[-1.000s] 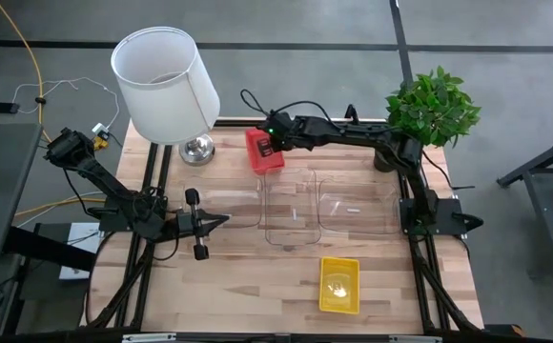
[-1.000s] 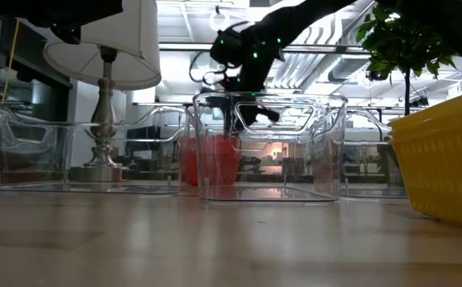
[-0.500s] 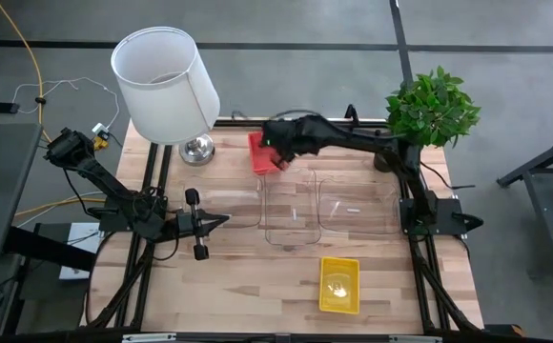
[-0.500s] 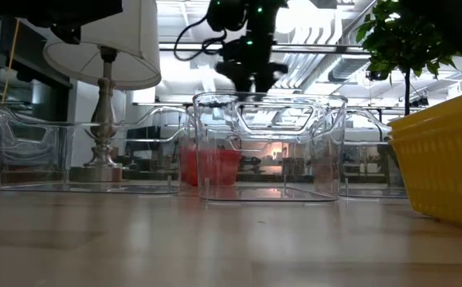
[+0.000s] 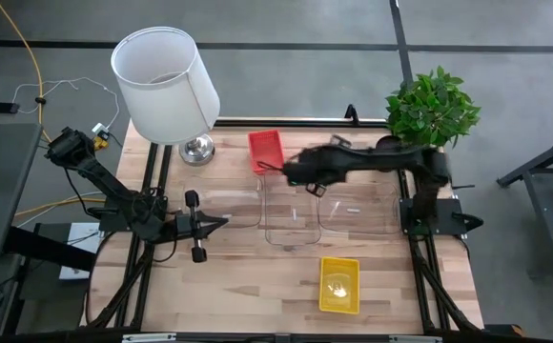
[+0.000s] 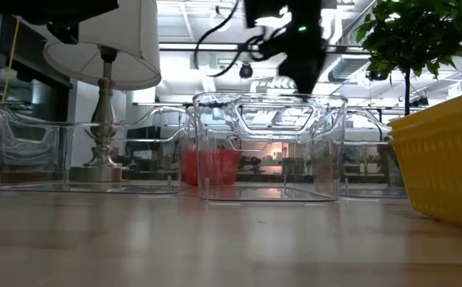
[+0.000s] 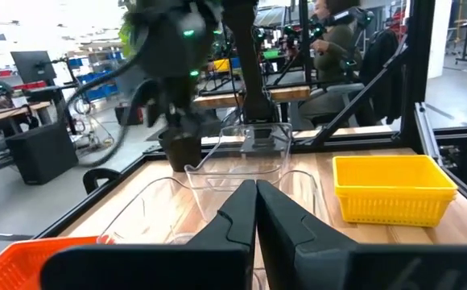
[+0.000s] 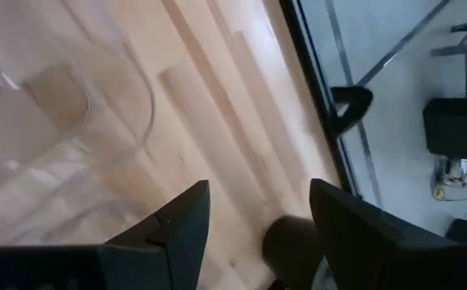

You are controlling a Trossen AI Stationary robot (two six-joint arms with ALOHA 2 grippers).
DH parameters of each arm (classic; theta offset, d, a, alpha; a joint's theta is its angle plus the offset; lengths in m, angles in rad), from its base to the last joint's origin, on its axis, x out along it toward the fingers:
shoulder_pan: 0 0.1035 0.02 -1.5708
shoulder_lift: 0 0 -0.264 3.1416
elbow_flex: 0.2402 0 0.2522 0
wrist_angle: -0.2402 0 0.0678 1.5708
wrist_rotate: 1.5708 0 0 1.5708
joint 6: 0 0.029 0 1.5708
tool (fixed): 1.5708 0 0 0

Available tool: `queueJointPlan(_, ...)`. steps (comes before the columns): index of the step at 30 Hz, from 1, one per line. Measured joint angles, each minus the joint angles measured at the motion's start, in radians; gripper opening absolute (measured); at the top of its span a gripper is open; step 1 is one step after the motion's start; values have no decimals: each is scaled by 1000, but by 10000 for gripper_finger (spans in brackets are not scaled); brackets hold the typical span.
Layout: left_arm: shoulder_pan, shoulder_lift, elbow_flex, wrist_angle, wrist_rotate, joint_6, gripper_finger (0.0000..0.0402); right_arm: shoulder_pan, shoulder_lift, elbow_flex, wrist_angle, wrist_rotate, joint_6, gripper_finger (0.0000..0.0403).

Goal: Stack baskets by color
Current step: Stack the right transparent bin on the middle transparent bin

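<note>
Fingers of right gripper [image 5: 291, 172] released, withdrawn from red basket [image 5: 265, 151], now over clear bin [image 5: 291, 211].

You are looking at a wooden plank bench [image 5: 257, 276] framed in black rails, standing on a grey floor [image 5: 305, 24] crossed by dark seams. A table lamp [image 5: 167, 86] with a white shade and a chrome base sits at one far corner, a leafy potted plant [image 5: 432, 105] at the other. A yellow cable [image 5: 30, 67] trails over the floor beside the lamp. Across the bench, the room shows bright ceiling lights [image 6: 191, 12] and exposed ducts (an open workshop hall). Desks with monitors [image 7: 32, 64] stand farther back, and a seated person [image 7: 338, 48] is beyond them.
</note>
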Motion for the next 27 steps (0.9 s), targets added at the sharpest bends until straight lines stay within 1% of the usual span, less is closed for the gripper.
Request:
queueJointPlan(4, -6, 0, 0, 1, -10, 0, 0, 71, -205, -222, 190, -52, 47, 199)
queueJointPlan(8, -5, 0, 0, 7, -19, 0, 0, 141, -399, -431, 349, -160, 55, 200)
queueJointPlan(11, -5, 0, 0, 7, -19, 0, 0, 187, -523, -541, 391, -271, 86, 200)
queueJointPlan(15, -5, 0, 0, 7, -23, 7, 0, 242, -634, -630, 395, -435, 145, 200)
queueJointPlan(17, -5, 0, 0, 8, -23, 9, 0, 273, -661, -661, 395, -492, 121, 199)
queueJointPlan(19, -5, 0, 0, 8, -23, 8, 0, 306, -660, -681, 382, -513, 75, 199)
queueJointPlan(24, -6, 0, 0, 9, -23, 8, 0, 352, -615, -721, 372, -512, -52, 199)
queueJointPlan(27, -5, 0, 0, 9, -23, 8, 0, 355, -577, -723, 376, -480, -95, 199)
